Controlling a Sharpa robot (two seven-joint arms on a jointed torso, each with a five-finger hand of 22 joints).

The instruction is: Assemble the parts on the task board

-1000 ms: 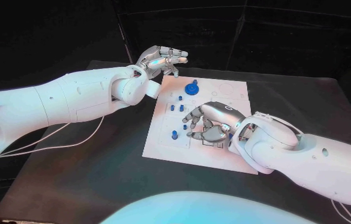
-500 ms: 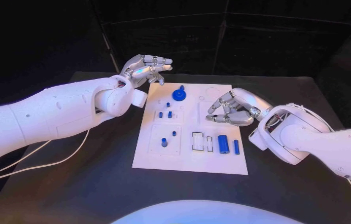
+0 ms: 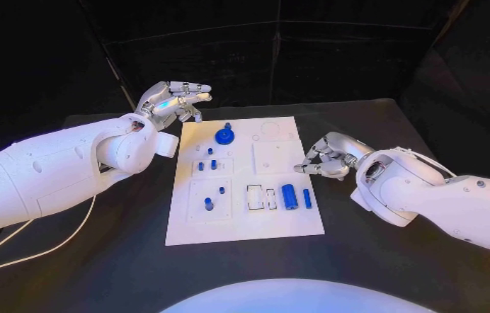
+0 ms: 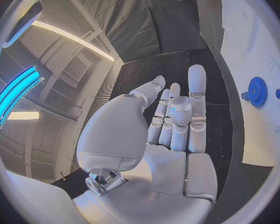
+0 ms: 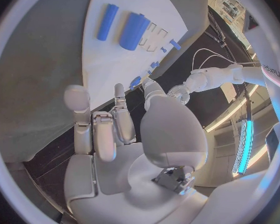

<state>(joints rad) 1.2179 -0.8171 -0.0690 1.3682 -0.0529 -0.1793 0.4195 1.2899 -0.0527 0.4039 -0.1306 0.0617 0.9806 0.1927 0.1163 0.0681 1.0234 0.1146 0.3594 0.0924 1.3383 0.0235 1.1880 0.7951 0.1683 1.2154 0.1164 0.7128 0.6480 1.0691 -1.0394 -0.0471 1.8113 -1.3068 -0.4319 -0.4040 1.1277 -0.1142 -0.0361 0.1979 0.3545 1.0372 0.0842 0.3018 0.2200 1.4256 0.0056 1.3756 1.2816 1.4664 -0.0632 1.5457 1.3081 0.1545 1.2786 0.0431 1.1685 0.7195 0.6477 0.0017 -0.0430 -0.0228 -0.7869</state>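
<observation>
Thick blue cylinder [image 3: 290, 196] flat on task board [image 3: 245, 229], long axis front-back; L hand [image 3: 173, 98] & R hand [image 3: 328, 157] empty, fingers loose.

Dim dark room, sharp head view, fisheye-bent wrist views

Both arms reach inward, the left hand [image 3: 171, 99] raised with fingers [image 4: 197, 92] extended, the right hand [image 3: 328, 156] curled, holding nothing.
</observation>
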